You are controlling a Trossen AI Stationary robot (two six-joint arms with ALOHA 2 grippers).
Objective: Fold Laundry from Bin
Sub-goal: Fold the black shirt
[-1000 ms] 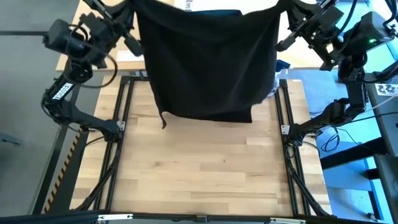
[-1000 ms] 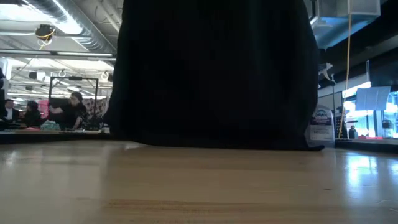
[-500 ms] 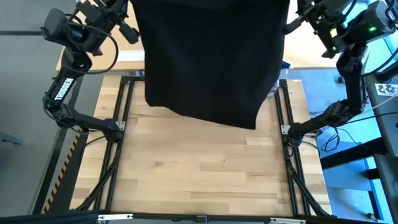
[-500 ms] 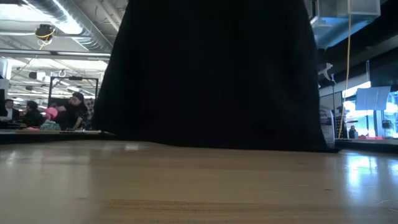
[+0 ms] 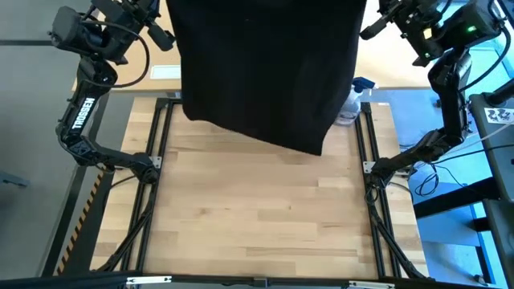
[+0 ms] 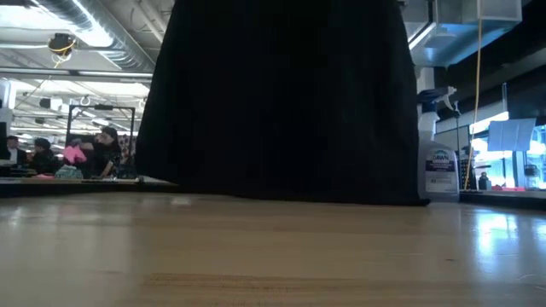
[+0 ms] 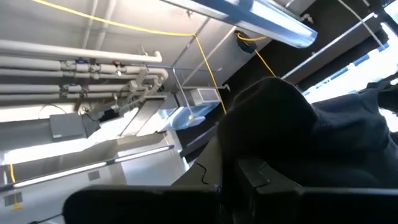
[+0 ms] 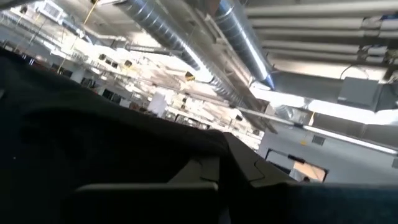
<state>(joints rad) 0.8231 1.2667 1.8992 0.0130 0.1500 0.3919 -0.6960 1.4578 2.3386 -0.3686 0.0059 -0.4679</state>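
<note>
Black garment [image 5: 265, 64] hangs spread wide at top centre of the high view, held up by its two upper corners, one per arm. It covers the far middle of the wooden surface [image 5: 257, 217]; its bottom hem slants, lower toward the right side of the frame. In the low view the black cloth [image 6: 286, 102] fills the centre from the top edge down to just above the surface [image 6: 273, 256]; whether the hem touches the wood cannot be told.

Left end effector [image 5: 158, 20] sits at upper left of the high view, at the garment's left top corner, clenched on the cloth. In the left wrist view the dark fingers [image 7: 261, 180] are closed with black fabric [image 7: 292, 130] bunched over them, ceiling pipes behind.

Right end effector [image 5: 371, 22] sits at upper right of the high view, at the garment's right top corner, also clenched on the cloth. The right wrist view shows its fingers [image 8: 205, 171] shut with black cloth [image 8: 93, 143] draped across.

Spray bottle [image 5: 352, 100] stands at the surface's far right edge, just beside the garment; in the low view it [image 6: 439, 166] shows right of the cloth. People [image 6: 94, 153] sit far back at left in the low view.

Bin is hidden from every view.
</note>
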